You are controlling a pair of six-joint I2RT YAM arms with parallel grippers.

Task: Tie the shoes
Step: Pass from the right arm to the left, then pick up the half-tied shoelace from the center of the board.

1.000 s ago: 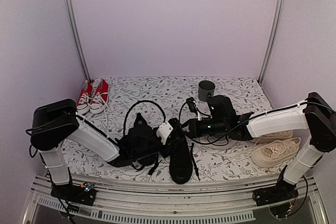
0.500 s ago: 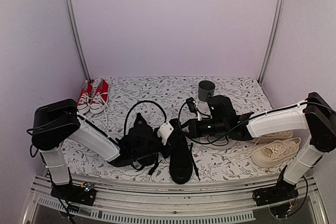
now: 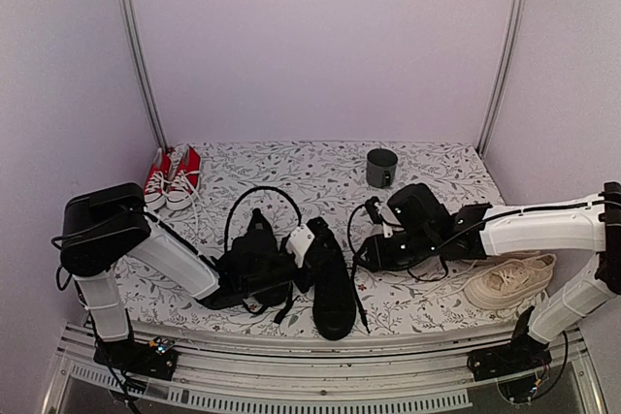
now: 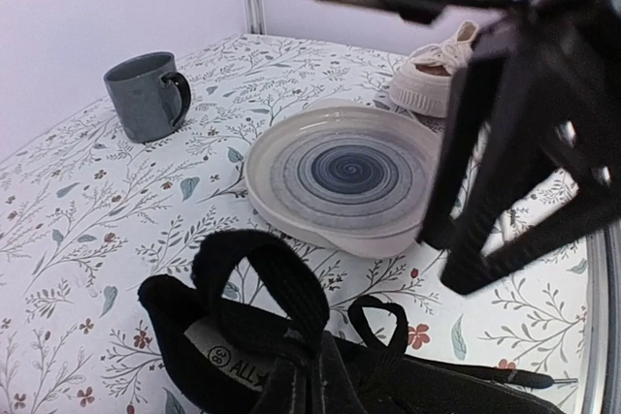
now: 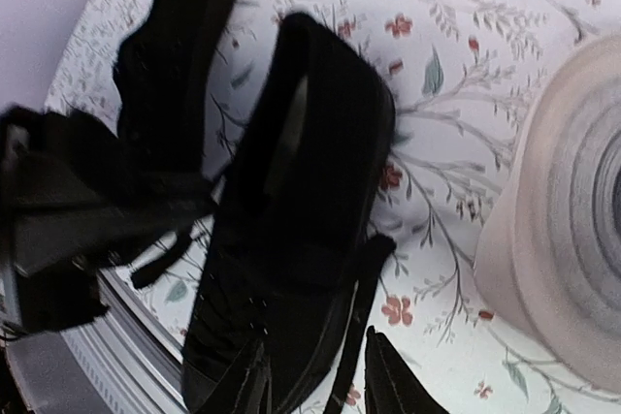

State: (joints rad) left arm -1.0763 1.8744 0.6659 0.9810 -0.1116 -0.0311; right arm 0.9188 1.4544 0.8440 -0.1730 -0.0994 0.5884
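— Since a second ago our right end effector (image 3: pixel 374 239) has backed off the black shoes (image 3: pixel 330 278), jaws parted and empty.
— Left end effector (image 3: pixel 291 273), shut, what it pinches unclear. Shoes mid-desk (image 3: pixel 291 167); that lace hangs slack.

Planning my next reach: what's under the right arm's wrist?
A swirl-patterned plate lies there; the top view hides it under the right end effector. Whether anything lies beneath the plate can't be seen.

The shoes (image 3: pixel 325 278) lie at the bench's (image 3: pixel 243 167) near edge (middle), small sneakers (image 3: pixel 173 177) in the far left corner, mug (image 3: pixel 381 168) toward the far edge, pale sneakers (image 3: pixel 509 278) at the right edge.
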